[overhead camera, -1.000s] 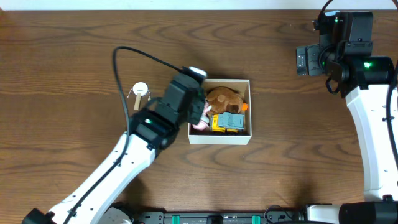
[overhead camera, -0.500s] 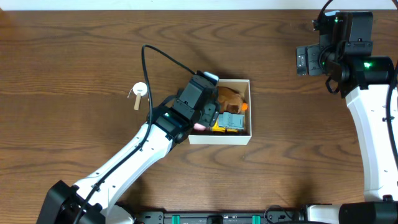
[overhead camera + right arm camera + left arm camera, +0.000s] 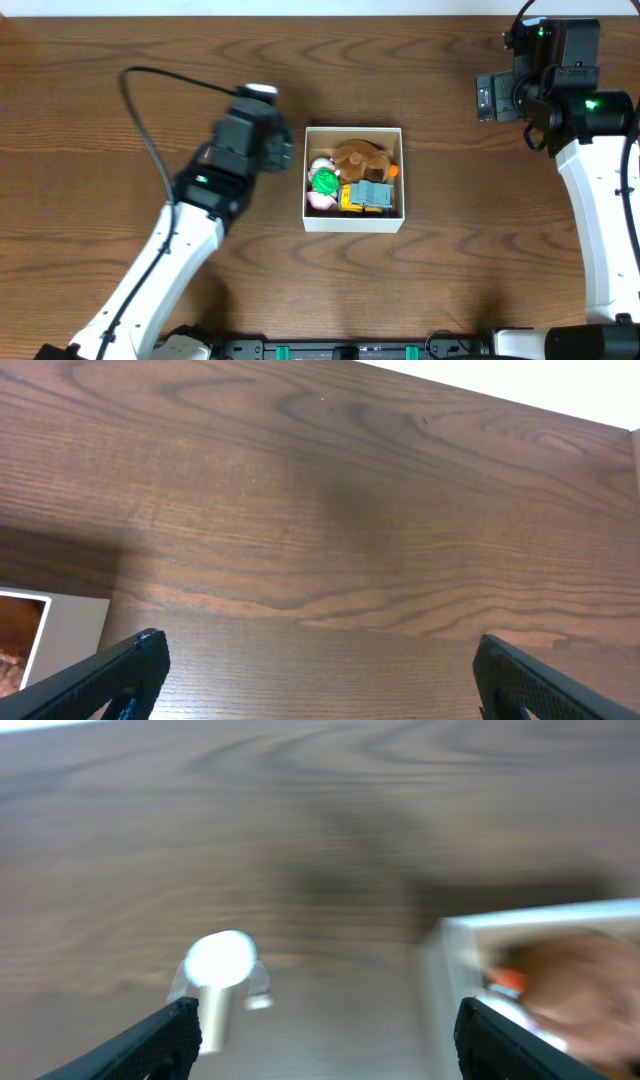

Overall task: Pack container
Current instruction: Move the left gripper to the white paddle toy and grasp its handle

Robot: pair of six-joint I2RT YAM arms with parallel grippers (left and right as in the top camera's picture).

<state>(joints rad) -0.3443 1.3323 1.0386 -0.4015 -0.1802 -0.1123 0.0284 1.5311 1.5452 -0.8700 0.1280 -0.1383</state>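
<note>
Overhead: the container sits at the middle of the wooden counter, its white walls square to the edges. Inside, a brown plush toy fills the 12 o'clock half. A green toy lies at 9 o'clock on top of something pink, and a yellow and grey truck lies at 5 o'clock. The head of the left arm is just beside the box at its 9 o'clock, not touching it. The right arm stands well apart, at 2 o'clock.

Left wrist: the view is blurred. The left fingers show at the two lower corners, spread wide with nothing between them. A small white round-topped object stands on the counter at 1 o'clock from the left-hand one. The container's white rim and the brown toy are at 3 o'clock.

Right wrist: the right fingers are also wide apart and empty, over bare wood. One corner of the container shows at 8 o'clock.
</note>
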